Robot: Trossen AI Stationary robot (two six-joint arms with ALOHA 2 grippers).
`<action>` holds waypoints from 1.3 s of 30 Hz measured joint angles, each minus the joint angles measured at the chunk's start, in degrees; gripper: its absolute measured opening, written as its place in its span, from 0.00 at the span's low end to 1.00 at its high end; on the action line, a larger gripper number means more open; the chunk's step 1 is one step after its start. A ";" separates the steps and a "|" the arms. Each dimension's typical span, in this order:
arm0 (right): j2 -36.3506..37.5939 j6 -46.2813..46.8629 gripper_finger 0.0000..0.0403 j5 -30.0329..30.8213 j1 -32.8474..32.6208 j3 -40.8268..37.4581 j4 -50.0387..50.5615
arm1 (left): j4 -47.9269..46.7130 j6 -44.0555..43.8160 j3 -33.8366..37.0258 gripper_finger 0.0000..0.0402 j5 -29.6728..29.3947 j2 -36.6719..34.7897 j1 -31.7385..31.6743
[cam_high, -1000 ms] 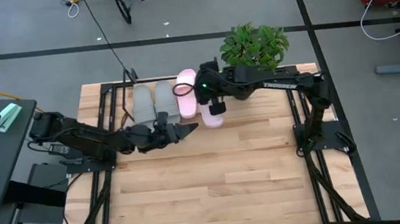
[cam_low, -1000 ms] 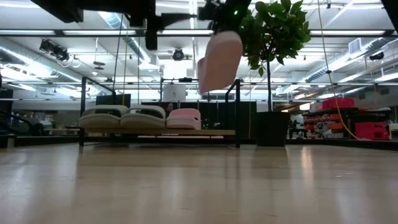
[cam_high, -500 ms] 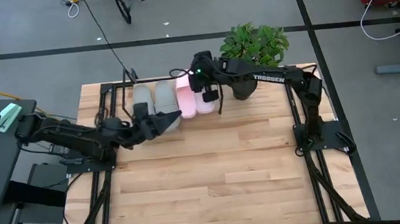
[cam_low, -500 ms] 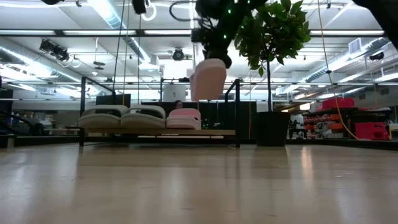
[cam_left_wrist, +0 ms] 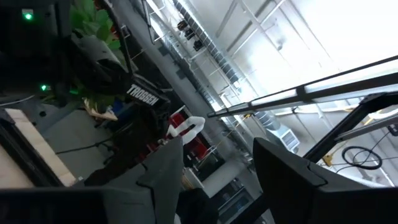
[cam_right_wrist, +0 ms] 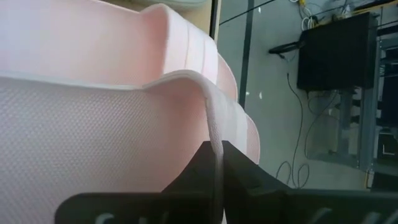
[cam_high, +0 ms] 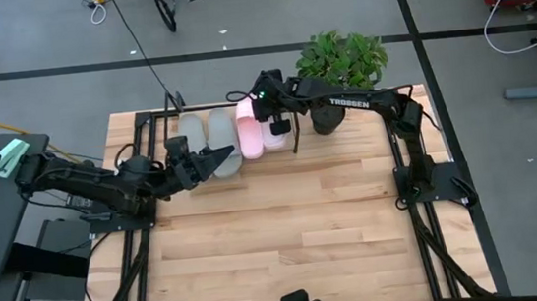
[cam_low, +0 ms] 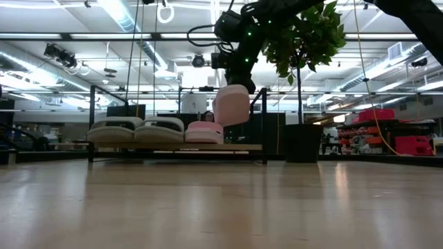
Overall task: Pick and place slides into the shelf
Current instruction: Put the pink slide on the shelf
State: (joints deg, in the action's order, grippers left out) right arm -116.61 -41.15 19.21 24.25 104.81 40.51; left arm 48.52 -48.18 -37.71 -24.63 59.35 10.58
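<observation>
The shelf point(cam_high: 164, 141) stands at the table's far edge, with a wooden board point(cam_low: 246, 146) between black end frames. Two grey slides point(cam_high: 206, 133) and one pale pink slide point(cam_high: 248, 133) sit side by side on the board. My right gripper point(cam_high: 274, 120) hovers over the shelf's right part, shut on the second pink slide point(cam_low: 232, 105), which hangs just right of the resting pink one point(cam_low: 205, 131). My left gripper point(cam_high: 225, 156) is open, near the grey slides' near ends, and touches nothing; in its wrist view the fingers point(cam_left_wrist: 163, 171) point at the ceiling. My right gripper pinches a thin pink edge of the slide point(cam_right_wrist: 212, 127) between its two fingers point(cam_right_wrist: 199, 168), coming from above and pointing down. The slide hangs below the fingers, its sole tilted, lifted clear of the board.
A green plant point(cam_high: 341, 61) in a black pot point(cam_low: 301, 143) stands at the shelf's right end, close behind my right arm. The wooden table point(cam_high: 297, 237) stretches bare toward its near edge. Black frame rails run along both table sides.
My right gripper has carried the pink slide toward the far edge and down, from high over the table to just above the shelf's board beside the resting pink slide. My left gripper has drawn back toward the table's left and a little toward the far edge, staying open.
</observation>
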 joint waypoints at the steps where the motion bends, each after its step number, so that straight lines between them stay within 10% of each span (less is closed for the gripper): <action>1: -0.03 0.00 0.02 0.09 -0.01 0.00 0.02 | -0.29 -0.04 0.02 0.50 0.01 0.04 0.07; 39: 1.02 2.71 0.02 -0.74 1.42 -6.61 -3.34 | -0.77 0.85 0.02 0.47 -0.16 0.09 0.34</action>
State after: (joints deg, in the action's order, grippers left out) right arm -115.59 -38.43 18.48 25.67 98.20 37.16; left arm 47.76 -47.33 -37.69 -24.80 59.44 10.92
